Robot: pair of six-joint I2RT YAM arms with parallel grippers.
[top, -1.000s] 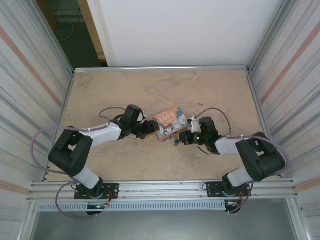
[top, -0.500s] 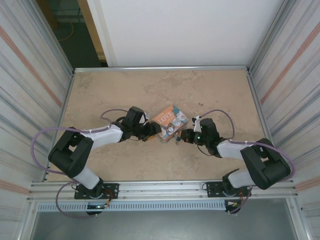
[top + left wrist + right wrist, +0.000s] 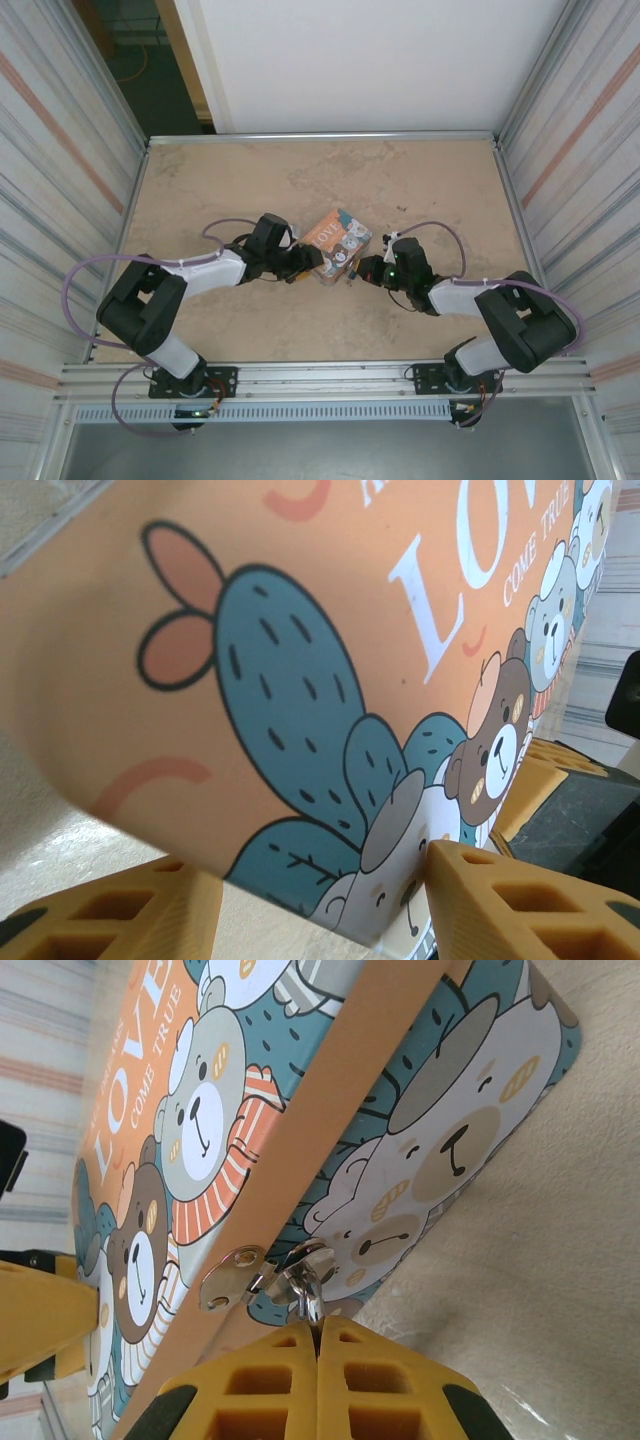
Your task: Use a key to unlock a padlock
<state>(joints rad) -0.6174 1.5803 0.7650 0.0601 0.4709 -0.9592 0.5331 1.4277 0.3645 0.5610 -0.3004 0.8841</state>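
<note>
My left end effector (image 3: 304, 262) grips the box (image 3: 338, 238). My right end effector (image 3: 317, 1338) is closed on the key (image 3: 311, 1306), at the padlock (image 3: 301, 1271) on the box's latch edge.

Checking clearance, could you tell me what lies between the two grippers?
In the top view, the orange LOVE box lies between the left gripper and the right gripper.

orange picture box (image 3: 330, 650), lower corner between yellow pincer fingers (image 3: 510, 905).
</note>
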